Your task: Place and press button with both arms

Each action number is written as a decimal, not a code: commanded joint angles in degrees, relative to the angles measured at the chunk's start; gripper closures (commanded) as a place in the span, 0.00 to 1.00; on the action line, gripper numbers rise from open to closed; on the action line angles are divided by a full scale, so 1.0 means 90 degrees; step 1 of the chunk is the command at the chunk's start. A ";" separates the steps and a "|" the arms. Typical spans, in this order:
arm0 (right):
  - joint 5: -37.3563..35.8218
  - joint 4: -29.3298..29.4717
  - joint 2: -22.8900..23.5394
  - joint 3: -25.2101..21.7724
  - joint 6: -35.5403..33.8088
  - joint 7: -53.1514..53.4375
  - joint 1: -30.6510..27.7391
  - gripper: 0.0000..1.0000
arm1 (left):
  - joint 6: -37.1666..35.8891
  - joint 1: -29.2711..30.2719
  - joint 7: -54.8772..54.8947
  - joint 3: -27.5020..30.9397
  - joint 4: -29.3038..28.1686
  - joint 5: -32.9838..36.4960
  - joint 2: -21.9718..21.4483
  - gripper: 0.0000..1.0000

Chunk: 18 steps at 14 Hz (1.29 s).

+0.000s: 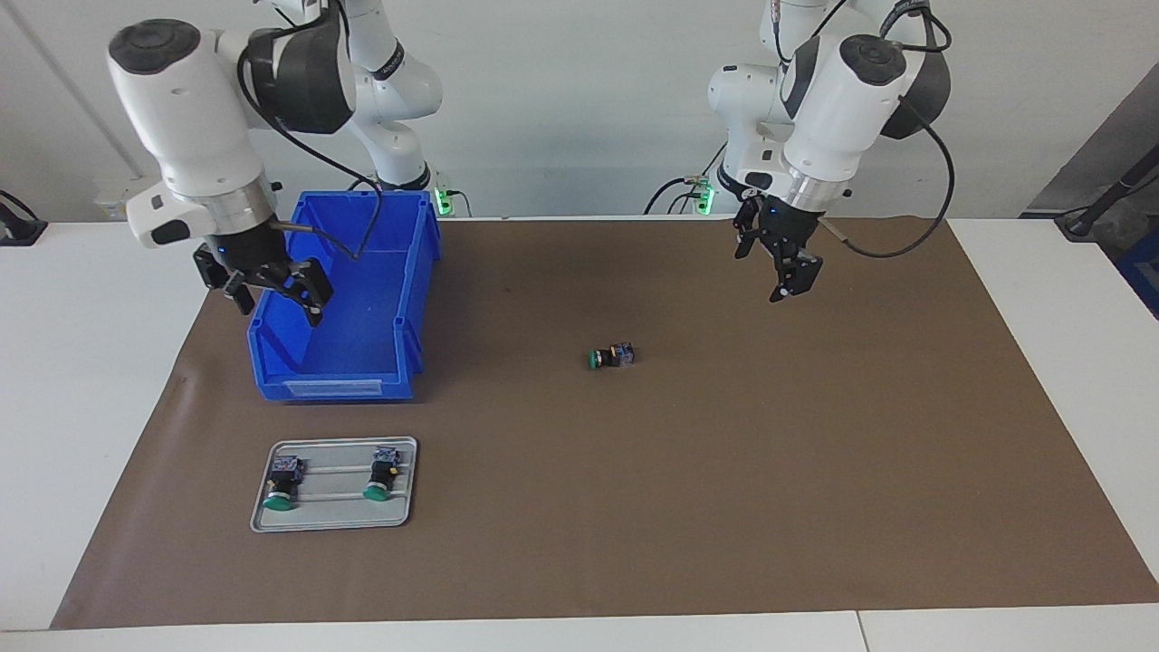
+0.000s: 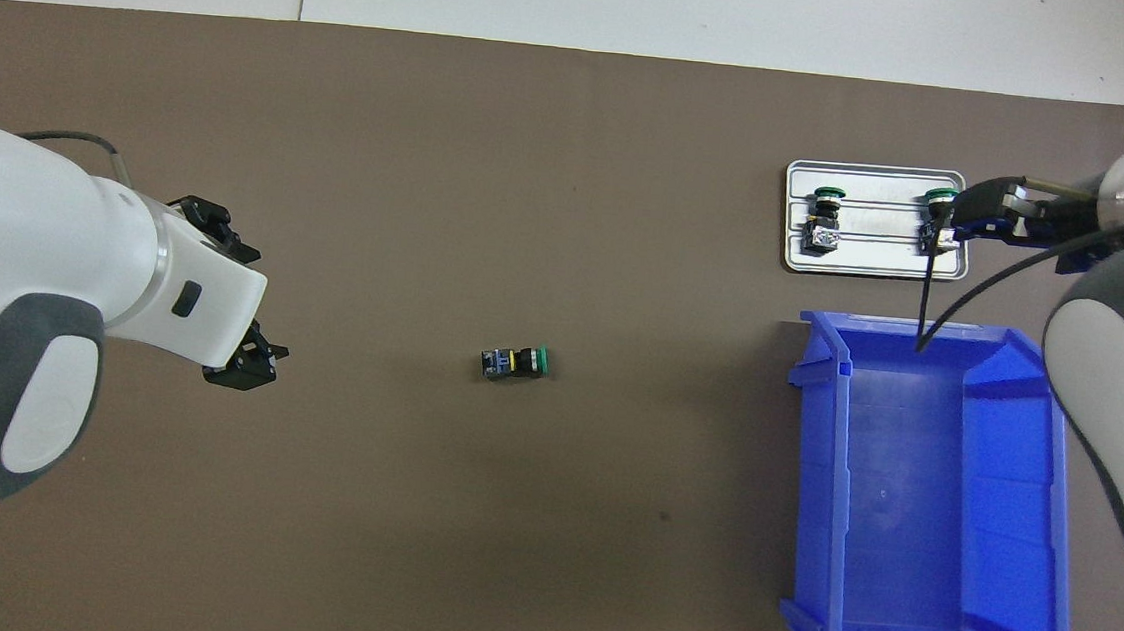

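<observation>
The button (image 1: 611,357) lies on its side on the brown mat near the middle of the table, with its green cap toward the right arm's end; it also shows in the overhead view (image 2: 515,362). My left gripper (image 1: 776,261) is open and empty, raised over the mat toward the left arm's end, well apart from the button; it also shows in the overhead view (image 2: 251,293). My right gripper (image 1: 272,292) is open and empty, raised over the edge of the blue bin (image 1: 335,388); it also shows in the overhead view (image 2: 976,213).
The blue bin (image 2: 817,456) stands empty at the right arm's end. A grey tray (image 1: 335,512) farther from the robots than the bin holds two identical green-capped buttons (image 1: 283,480) (image 1: 383,473). The brown mat (image 1: 724,498) covers most of the white table.
</observation>
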 commanded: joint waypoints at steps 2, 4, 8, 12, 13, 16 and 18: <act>0.0277 0.0564 -0.0278 0.0021 -0.0985 -0.0382 -0.0283 0.00 | 0.0761 -0.0600 0.0201 0.0105 -0.0367 -0.0086 0.0312 0.00; 0.0237 0.0548 -0.0307 0.0020 -0.1163 -0.0353 -0.0390 0.00 | 0.1180 -0.0844 0.0113 0.0105 -0.0475 -0.0086 0.0535 0.00; 0.0325 0.0088 -0.0571 0.0040 -0.1183 -0.0011 -0.0392 0.00 | 0.1719 -0.1090 -0.0346 0.0096 -0.0437 -0.0222 0.0868 0.01; 0.0316 0.0059 -0.0600 0.0098 -0.1252 -0.0098 -0.0391 0.00 | 0.2071 -0.1577 -0.0842 0.0105 -0.0378 -0.0272 0.1229 0.03; 0.0315 0.0059 -0.0610 0.0069 -0.1252 -0.0089 -0.0323 0.00 | 0.2226 -0.1655 -0.1183 0.0105 -0.0358 -0.0262 0.1346 0.05; 0.0267 0.0059 -0.0600 -0.0116 -0.1261 -0.0060 -0.0001 0.00 | 0.2374 -0.1881 -0.1371 0.0105 -0.0232 -0.0272 0.1610 0.05; 0.0267 0.0059 -0.0610 -0.0146 -0.1339 -0.0021 0.0058 0.00 | 0.2384 -0.1997 -0.1508 0.0105 0.0089 -0.0272 0.1922 0.05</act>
